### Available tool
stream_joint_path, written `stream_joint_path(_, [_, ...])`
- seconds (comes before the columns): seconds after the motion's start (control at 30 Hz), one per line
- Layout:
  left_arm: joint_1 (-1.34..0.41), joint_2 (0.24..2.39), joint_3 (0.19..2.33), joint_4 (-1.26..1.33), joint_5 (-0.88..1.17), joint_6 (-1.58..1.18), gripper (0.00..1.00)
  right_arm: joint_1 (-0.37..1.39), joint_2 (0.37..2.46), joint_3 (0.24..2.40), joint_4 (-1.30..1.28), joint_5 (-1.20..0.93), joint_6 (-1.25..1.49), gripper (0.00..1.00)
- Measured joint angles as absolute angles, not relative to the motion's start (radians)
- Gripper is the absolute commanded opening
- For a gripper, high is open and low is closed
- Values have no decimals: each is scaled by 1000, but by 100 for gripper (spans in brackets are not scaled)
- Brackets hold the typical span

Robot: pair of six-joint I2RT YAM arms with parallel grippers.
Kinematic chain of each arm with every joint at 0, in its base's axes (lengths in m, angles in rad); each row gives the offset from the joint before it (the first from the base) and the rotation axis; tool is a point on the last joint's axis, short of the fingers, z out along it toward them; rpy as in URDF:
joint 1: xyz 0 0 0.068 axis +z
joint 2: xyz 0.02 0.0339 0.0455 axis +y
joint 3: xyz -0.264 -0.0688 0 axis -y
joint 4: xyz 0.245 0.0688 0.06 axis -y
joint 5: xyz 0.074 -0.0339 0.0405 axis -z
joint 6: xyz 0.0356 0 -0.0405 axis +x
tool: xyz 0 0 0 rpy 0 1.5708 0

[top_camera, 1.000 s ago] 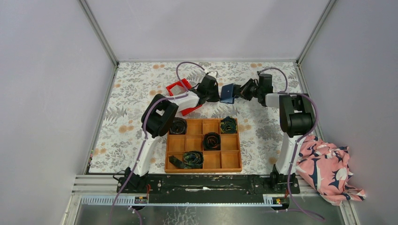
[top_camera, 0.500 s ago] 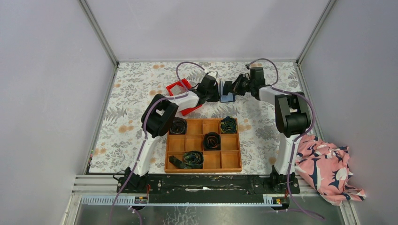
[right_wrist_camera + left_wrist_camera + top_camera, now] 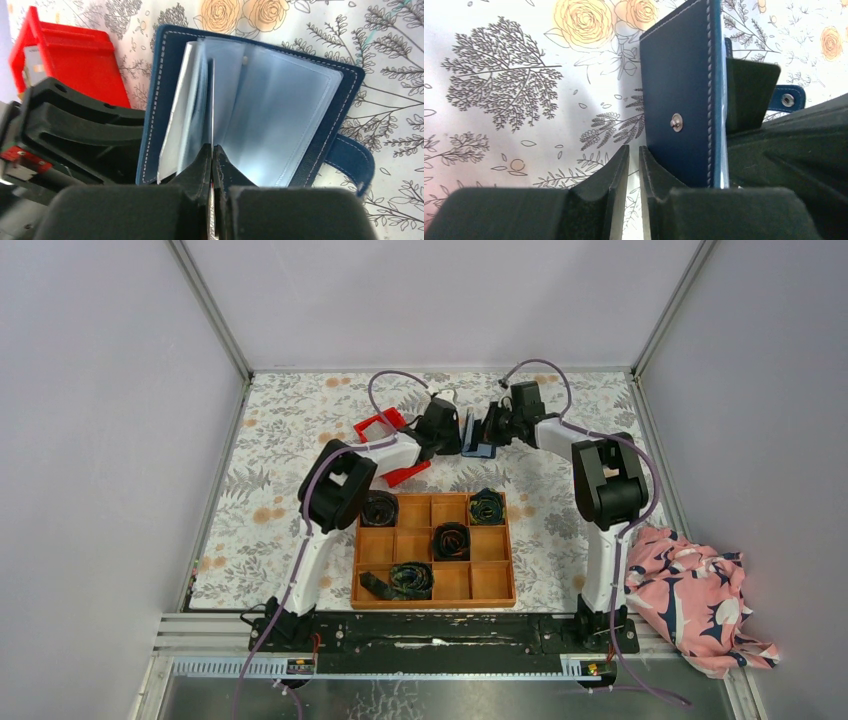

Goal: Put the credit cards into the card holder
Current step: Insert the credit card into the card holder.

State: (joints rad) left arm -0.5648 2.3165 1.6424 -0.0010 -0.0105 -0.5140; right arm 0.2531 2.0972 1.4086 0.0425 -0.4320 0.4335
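**Card holder lies open between two facing grippers**

The navy card holder (image 3: pixel 250 110) lies with one cover flat and the other raised at the far middle of the floral bench (image 3: pixel 290 470), opened like a book, with its clear sleeves fanned out and its snap tab (image 3: pixel 350 160) hanging to one side.

The right gripper (image 3: pixel 212 150) has its jaws pressed together on a thin dark card (image 3: pixel 211 95) seen edge-on among the sleeves.

The left gripper (image 3: pixel 634 157) has its jaws a narrow slit apart with only bench showing between them. The holder's outer cover and its snap stud (image 3: pixel 678 122) are just beside one finger.

Both arms reach far forward with their wrists turned inward toward each other. The left forearm crosses the red bin (image 3: pixel 75 60), which sits right behind that gripper.

Nearer the bases lies a wooden grid tray (image 3: pixel 398 545) holding dark rolled bundles (image 3: pixel 451 540). A pink patterned cloth (image 3: pixel 700 595) lies off the bench's right edge.
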Motion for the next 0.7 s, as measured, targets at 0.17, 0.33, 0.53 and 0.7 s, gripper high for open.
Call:
stream_joint_path(0.17, [-556, 2320, 1658, -25, -24, -513, 23, 280, 2111, 1440, -4, -384, 383, 0])
stream_joint_path(0.33, [-554, 2316, 1657, -35, -46, -513, 27, 306, 2111, 1468, -36, -327, 342, 0])
stream_joint_path(0.53, [-547, 2262, 1591, -49, -100, -515, 35, 333, 2114, 1515, -95, -243, 299, 0])
stream_joint_path(0.7, [-537, 2210, 1536, -88, -150, -522, 38, 349, 2117, 1538, -131, -178, 274, 0])
